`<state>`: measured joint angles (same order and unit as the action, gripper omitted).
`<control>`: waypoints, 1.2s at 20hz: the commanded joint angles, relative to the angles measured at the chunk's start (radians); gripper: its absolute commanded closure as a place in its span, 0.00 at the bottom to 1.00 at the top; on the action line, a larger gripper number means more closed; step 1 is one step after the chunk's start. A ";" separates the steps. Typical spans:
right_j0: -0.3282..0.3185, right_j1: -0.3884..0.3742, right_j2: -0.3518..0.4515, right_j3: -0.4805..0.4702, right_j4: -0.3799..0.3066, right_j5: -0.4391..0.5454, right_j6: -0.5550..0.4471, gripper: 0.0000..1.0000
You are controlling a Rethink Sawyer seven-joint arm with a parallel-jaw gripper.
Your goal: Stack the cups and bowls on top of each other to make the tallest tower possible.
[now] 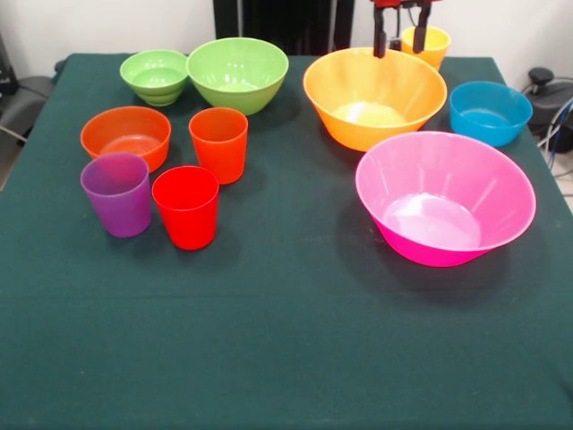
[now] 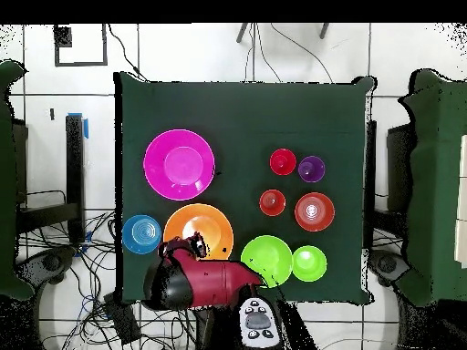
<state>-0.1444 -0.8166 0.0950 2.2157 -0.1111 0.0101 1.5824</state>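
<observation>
I'm seeing the arm mostly cut off in the front view, just the gripper [image 1: 400,38] poking in at the top edge with its two dark fingers standing apart, nothing between them. The yellow cup [image 1: 429,45] is sitting right behind it, half blocked by the fingers, and overhead the red arm [image 2: 196,281] is covering that cup completely. Nothing's stacked: the large yellow-orange bowl [image 1: 374,97] is sitting just below the gripper, the small blue bowl [image 1: 490,111] beside it, the big pink bowl [image 1: 445,197] nearer the camera. Across the green cloth [image 1: 286,358] I'm looking at two green bowls [image 1: 237,72], a small orange bowl [image 1: 125,134] and the orange, red and purple cups [image 1: 186,206], all glossy see-through plastic.
</observation>
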 commanded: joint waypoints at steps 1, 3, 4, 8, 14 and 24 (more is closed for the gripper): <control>-0.005 0.007 0.079 -0.025 -0.028 0.038 0.119 0.00; -0.006 0.005 0.079 -0.025 -0.029 0.042 0.117 0.00; -0.006 0.006 0.079 -0.027 -0.029 0.044 0.116 0.00; -0.006 0.004 0.078 -0.032 -0.028 0.051 0.113 0.00; -0.012 -0.007 0.069 -0.022 -0.026 0.058 0.115 0.00; -0.098 -0.007 0.084 0.001 -0.046 0.069 0.094 0.00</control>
<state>-0.1953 -0.8424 0.0951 2.2160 -0.1113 0.0103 1.5824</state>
